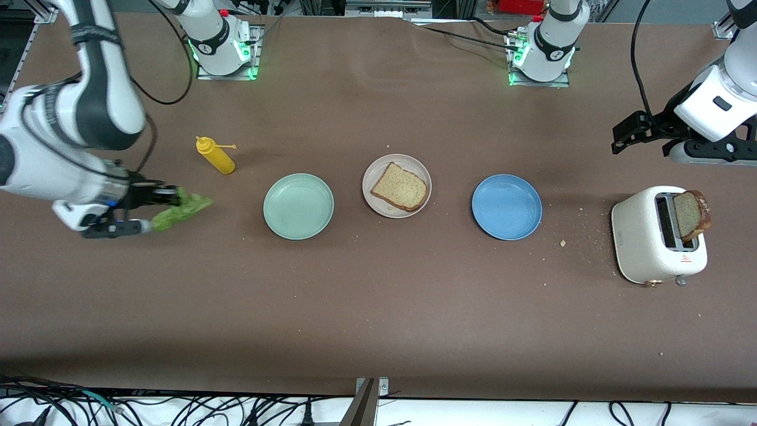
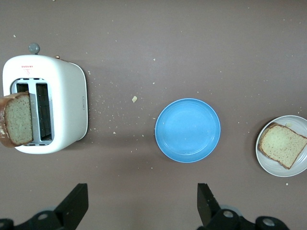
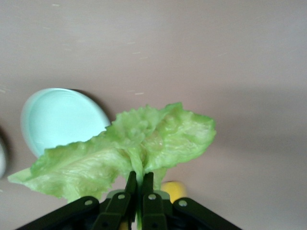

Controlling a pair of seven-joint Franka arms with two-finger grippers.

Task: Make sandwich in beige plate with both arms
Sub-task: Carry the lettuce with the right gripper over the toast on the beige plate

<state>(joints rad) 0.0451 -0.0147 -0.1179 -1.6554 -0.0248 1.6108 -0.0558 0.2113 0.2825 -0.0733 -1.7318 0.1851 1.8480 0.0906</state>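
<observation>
The beige plate [image 1: 397, 186] sits mid-table with one tan bread slice [image 1: 400, 187] on it; both also show in the left wrist view, the plate [image 2: 284, 152] and the slice [image 2: 282, 145]. A second bread slice [image 1: 691, 214] stands in the white toaster [image 1: 657, 235], also seen in the left wrist view [image 2: 18, 119]. My right gripper [image 1: 168, 199] is shut on a ruffled green lettuce leaf [image 1: 181, 208] in the air over the table's right-arm end; the leaf fills the right wrist view [image 3: 124, 153]. My left gripper [image 1: 619, 140] is open and empty over the left-arm end [image 2: 142, 203].
A mint green plate [image 1: 298, 206] lies beside the beige plate toward the right arm's end. A blue plate [image 1: 507, 206] lies toward the left arm's end. A yellow mustard bottle [image 1: 216, 155] lies near the lettuce. Crumbs are scattered around the toaster.
</observation>
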